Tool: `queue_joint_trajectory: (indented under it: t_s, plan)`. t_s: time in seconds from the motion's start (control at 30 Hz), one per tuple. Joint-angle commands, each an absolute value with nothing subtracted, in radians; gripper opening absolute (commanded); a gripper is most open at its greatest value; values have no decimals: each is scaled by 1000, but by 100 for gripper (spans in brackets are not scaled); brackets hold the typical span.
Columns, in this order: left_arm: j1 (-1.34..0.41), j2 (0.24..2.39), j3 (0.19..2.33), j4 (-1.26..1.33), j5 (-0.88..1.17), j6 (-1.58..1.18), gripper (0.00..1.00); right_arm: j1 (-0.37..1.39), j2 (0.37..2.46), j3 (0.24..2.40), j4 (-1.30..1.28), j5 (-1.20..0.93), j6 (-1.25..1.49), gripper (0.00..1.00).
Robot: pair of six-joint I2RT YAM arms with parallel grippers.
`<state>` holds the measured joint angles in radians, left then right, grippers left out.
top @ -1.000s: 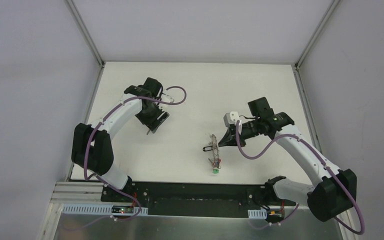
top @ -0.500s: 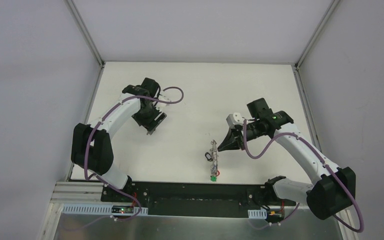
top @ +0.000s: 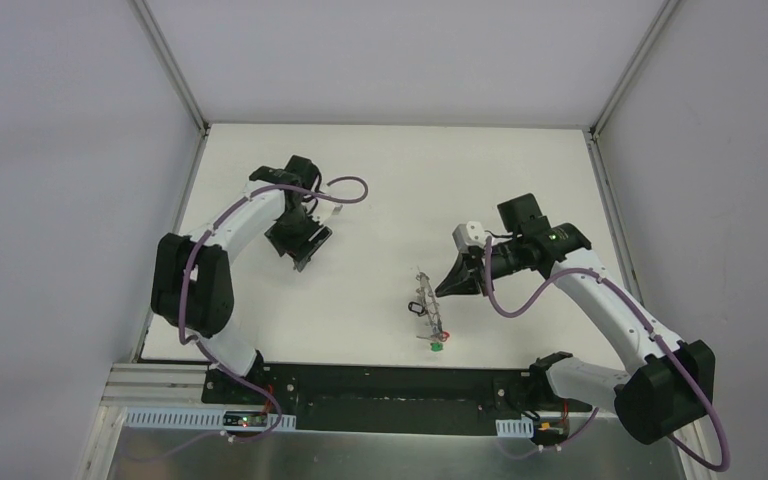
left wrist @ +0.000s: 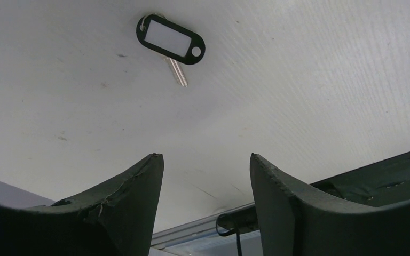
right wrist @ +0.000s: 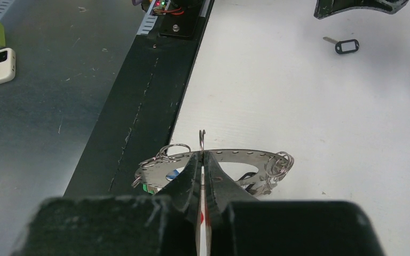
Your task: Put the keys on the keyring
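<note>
Right gripper [right wrist: 203, 156] is clamped on the keyring [right wrist: 240, 153], which has stayed in about the same place. Left gripper [left wrist: 205, 157], jaws apart and empty, is still moving near the loose black-tagged key [left wrist: 171, 40] in the table's left half, so a pickup appears next.

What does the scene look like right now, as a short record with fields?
left gripper: open, empty, above the table
loose key: black tag, lying flat on the table, ahead of the left gripper
right gripper: shut on the keyring
keyring: pinched at its rim, small rings and coloured tags strung on it
</note>
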<state>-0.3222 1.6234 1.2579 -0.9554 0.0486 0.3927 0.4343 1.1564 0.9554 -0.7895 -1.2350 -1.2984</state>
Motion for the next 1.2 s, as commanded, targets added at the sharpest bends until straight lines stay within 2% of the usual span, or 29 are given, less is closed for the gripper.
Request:
queue_joint_trajectory:
  t_s: [0.0,0.33,0.57,0.73,1.0,1.17]
  plan:
    - [-290,1702,1344,-984,82,439,60,428,1132,957,-737,-1256,-1277,0]
    - [-272,1923,1549,-1023,91,375,57,416,1123,935,-696,-1232,-1240,0]
    - [-272,1982,1549,-1015,107,353,53,409,1126,930,-687,-1229,-1230,0]
    - [-269,1968,1504,-994,98,351,57,409,1130,927,-681,-1230,-1225,0]
    - [-272,1941,1445,-975,7,354,68,400,1118,913,-647,-1227,-1190,0]
    - [-281,1919,1412,-928,-42,336,69,396,1118,907,-629,-1229,-1175,0]
